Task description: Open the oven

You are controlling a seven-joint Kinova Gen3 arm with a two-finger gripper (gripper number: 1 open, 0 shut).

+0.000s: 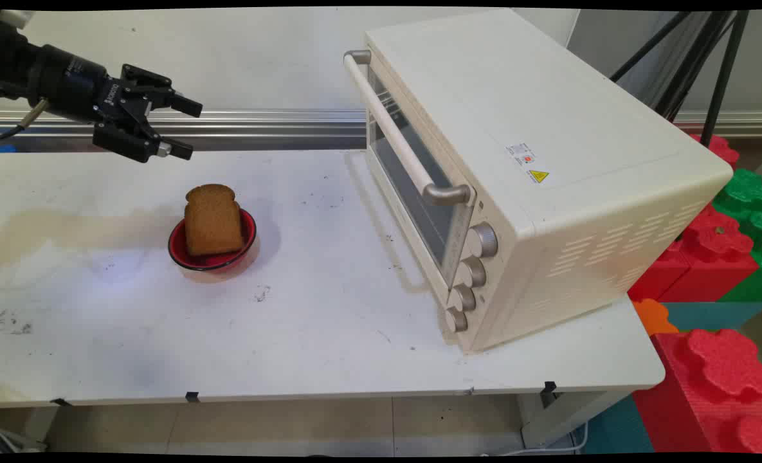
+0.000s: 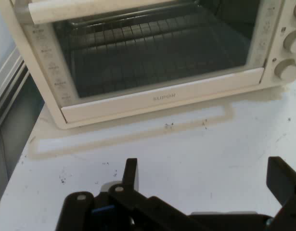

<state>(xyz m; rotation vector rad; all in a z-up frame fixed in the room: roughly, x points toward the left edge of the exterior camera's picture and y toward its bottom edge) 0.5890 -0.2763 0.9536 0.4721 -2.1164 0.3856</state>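
Note:
My black gripper (image 1: 188, 127) hangs open in the air at the table's far left, its fingers pointing right toward the oven. Below and slightly to its right a brown slice of bread (image 1: 212, 220) leans in a small red bowl (image 1: 245, 225) on the white table (image 1: 316, 321). The gripper holds nothing and touches nothing. A cream toaster oven (image 1: 516, 161) stands at the right with its glass door (image 2: 152, 53) closed and a long handle (image 1: 393, 128) across the door's top. In the hand view the gripper (image 2: 205, 175) faces the oven door, with a wire rack behind the glass.
Several round knobs (image 1: 472, 276) run down the oven's front right side. Red and green foam blocks (image 1: 721, 257) are stacked past the table's right edge. Black tripod legs (image 1: 708, 58) stand behind the oven. A metal rail (image 1: 258, 119) runs along the wall.

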